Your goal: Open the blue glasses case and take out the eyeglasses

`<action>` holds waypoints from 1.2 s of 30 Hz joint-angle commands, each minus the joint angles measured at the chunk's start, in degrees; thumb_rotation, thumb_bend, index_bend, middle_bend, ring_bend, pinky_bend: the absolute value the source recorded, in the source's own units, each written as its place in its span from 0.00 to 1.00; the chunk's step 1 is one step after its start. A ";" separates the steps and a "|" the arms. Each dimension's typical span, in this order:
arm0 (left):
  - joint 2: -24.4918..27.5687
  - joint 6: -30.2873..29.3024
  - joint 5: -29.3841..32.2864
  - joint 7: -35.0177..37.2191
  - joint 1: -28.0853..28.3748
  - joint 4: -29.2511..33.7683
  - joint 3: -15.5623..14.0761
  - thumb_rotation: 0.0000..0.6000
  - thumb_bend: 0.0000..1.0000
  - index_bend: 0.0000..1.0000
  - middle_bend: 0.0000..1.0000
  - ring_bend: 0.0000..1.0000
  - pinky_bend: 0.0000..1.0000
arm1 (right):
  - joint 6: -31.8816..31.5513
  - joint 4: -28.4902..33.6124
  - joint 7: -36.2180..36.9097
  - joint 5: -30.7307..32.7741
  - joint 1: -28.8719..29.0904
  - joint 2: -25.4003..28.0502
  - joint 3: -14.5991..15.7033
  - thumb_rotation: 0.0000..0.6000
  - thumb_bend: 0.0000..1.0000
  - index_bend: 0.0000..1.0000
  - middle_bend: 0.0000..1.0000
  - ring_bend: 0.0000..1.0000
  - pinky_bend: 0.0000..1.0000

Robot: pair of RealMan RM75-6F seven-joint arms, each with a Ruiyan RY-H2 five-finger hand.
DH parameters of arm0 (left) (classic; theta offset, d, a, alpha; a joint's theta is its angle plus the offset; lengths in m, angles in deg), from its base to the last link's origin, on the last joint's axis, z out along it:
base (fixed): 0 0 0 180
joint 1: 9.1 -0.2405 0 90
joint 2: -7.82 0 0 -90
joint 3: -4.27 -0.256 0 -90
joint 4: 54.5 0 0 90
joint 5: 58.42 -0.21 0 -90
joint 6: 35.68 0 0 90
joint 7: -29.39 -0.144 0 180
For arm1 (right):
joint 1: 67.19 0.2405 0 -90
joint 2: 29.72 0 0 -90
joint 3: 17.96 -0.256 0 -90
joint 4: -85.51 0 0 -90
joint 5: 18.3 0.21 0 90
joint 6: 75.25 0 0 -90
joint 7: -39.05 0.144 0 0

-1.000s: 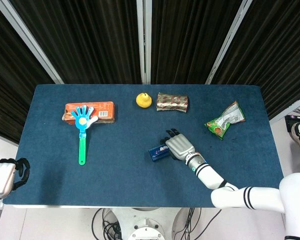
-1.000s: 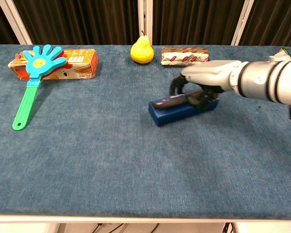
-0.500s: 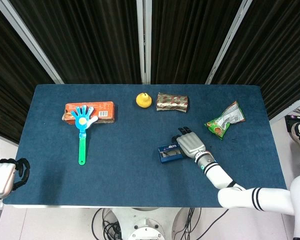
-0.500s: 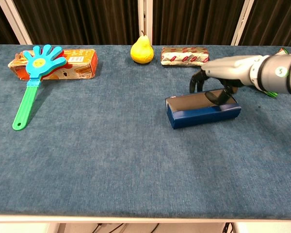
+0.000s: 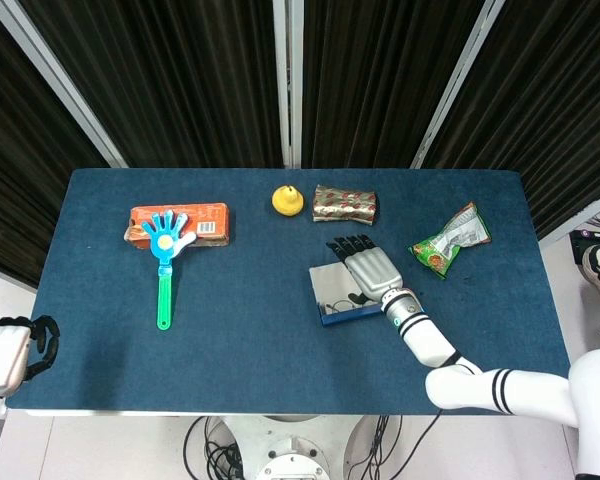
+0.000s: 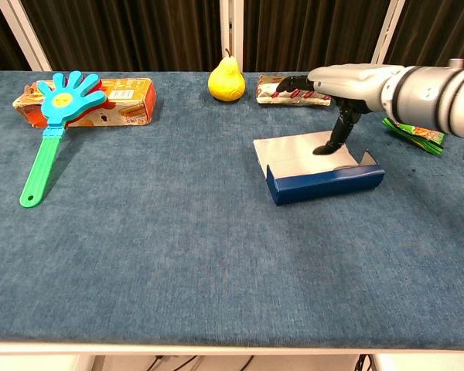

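Case: blue rectangular glasses case (image 6: 325, 182) sits right of centre on the dark blue tabletop (image 5: 250, 320), lid open, pale grey inside showing; eyeglasses not made out.
R hand: my right hand (image 5: 369, 272) hovers over the open case, fingers (image 6: 288, 82) stretched flat and apart, thumb dipping down into the case; holding nothing.
L hand: my left hand (image 5: 18, 345) off the tabletop's near-left corner; fingers curled, can't tell if closed.
Others: yellow pear (image 6: 226, 79), foil snack pack (image 6: 294, 87), green crisp bag (image 5: 450, 240), blue-green hand clapper (image 6: 54, 124) on orange box (image 6: 116, 102).
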 commanded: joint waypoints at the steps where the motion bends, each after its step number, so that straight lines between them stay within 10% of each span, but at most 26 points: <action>1: 0.01 0.04 -0.01 -0.02 0.00 -0.01 -0.03 1.00 0.36 0.69 0.69 0.52 0.48 | -2.88 6.85 5.32 -9.65 -4.75 4.65 2.64 1.00 0.04 0.00 0.03 0.00 0.00; 8: 0.02 -0.05 -0.04 -0.31 -0.04 0.14 -0.05 1.00 0.36 0.69 0.69 0.52 0.48 | -1.66 6.88 3.35 -12.48 -5.22 2.87 4.00 1.00 0.00 0.00 0.03 0.00 0.00; 20: 0.24 0.11 -0.08 0.71 -0.05 0.01 -0.11 1.00 0.36 0.69 0.69 0.52 0.46 | 1.71 -9.25 -7.22 2.77 3.82 -13.13 -4.59 1.00 0.02 0.00 0.08 0.00 0.00; 28: 0.23 0.19 0.00 0.85 -0.01 -0.07 -0.06 1.00 0.36 0.69 0.69 0.52 0.46 | 2.24 -18.07 -11.05 10.61 7.86 -17.64 -8.94 1.00 0.19 0.00 0.15 0.00 0.00; 36: 0.33 0.29 -0.05 0.79 0.03 0.09 -0.11 1.00 0.36 0.69 0.69 0.52 0.46 | 6.18 -5.89 -5.81 2.94 4.48 -8.48 -6.05 1.00 0.48 0.00 0.21 0.00 0.00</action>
